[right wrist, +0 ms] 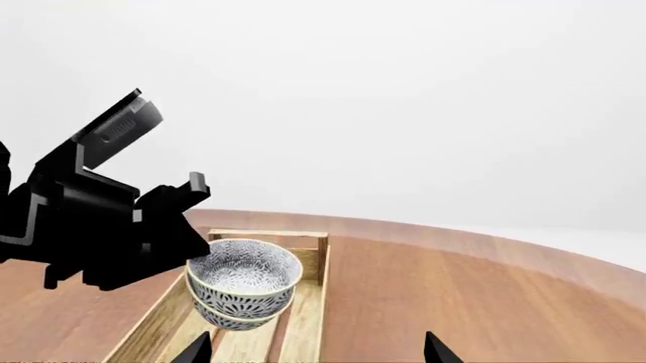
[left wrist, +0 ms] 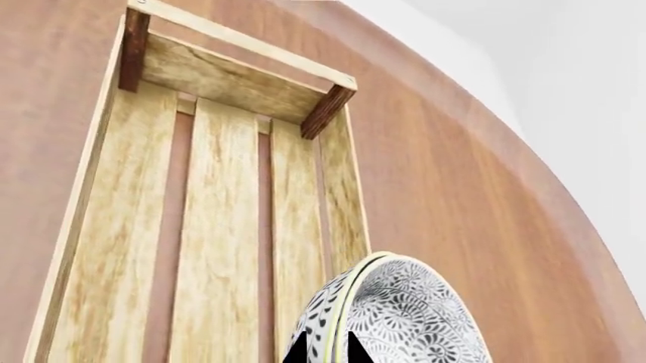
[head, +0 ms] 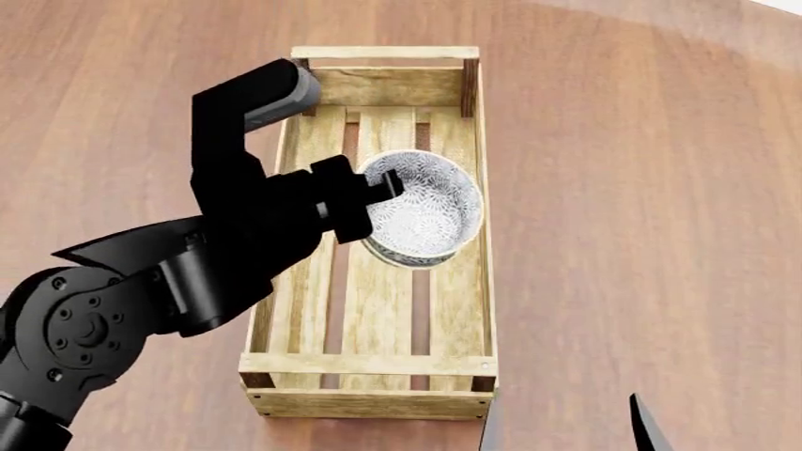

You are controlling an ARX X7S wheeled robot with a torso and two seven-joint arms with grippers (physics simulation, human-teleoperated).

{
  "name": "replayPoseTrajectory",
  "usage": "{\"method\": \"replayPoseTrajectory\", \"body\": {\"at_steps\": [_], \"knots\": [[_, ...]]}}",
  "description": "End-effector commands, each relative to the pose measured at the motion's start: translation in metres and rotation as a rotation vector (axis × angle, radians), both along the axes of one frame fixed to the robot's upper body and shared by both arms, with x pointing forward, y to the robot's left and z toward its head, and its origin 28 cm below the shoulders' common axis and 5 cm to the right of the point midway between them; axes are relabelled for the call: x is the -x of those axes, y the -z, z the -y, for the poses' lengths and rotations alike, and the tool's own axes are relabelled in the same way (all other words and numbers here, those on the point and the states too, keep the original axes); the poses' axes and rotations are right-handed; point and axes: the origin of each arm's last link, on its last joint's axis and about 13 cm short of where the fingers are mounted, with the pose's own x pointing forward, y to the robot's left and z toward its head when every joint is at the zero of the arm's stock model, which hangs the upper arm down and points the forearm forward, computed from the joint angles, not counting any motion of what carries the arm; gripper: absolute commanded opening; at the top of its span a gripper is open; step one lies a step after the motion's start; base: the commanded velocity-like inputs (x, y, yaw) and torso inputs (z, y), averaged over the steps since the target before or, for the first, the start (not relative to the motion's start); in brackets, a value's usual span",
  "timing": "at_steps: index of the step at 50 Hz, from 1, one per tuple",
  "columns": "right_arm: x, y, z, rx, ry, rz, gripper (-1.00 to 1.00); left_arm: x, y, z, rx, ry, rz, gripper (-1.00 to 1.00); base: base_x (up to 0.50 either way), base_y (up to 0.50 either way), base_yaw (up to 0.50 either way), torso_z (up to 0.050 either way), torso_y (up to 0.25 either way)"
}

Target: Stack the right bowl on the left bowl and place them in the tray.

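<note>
Two patterned grey-white bowls are nested, the upper bowl [right wrist: 242,268] inside the lower bowl [right wrist: 235,314]. The stack [head: 426,207] hangs over the middle of the light-wood tray [head: 376,404], seemingly a little above its slats. My left gripper [head: 382,183] is shut on the stack's rim at its left side. In the left wrist view its fingertips [left wrist: 298,349] straddle the rims of the bowls [left wrist: 404,318], above the tray floor [left wrist: 217,227]. My right gripper [head: 564,425] is open and empty near the tray's front right corner; it also shows in its own view [right wrist: 315,352].
The tray stands on a round brown wooden table [head: 626,188], whose curved edge shows at the far right [left wrist: 565,197]. The left arm [head: 188,272] reaches over the tray's left wall. The tray's far end wall [head: 382,85] has dark corner posts.
</note>
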Motion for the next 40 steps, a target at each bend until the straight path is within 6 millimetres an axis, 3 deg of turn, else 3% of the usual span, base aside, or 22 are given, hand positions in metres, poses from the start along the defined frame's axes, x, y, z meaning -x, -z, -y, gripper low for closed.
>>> {"method": "replayPoseTrajectory", "body": {"at_steps": [1,12,40], "knots": [[-0.002,-0.001,0.000,0.007,0.000,0.020,1.00,0.002,-0.004,0.009,0.003,0.047,0.046,-1.00,0.00,0.00,0.00,0.000,0.000],[-0.001,-0.001,0.000,0.005,0.001,0.020,1.00,0.004,0.008,0.012,-0.086,0.074,0.047,-1.00,0.00,0.00,0.00,0.000,0.001],[-0.002,0.001,0.002,0.008,0.005,0.014,1.00,-0.002,0.038,0.014,-0.098,0.066,-0.002,-1.00,0.00,0.00,0.00,0.000,0.001]]}}
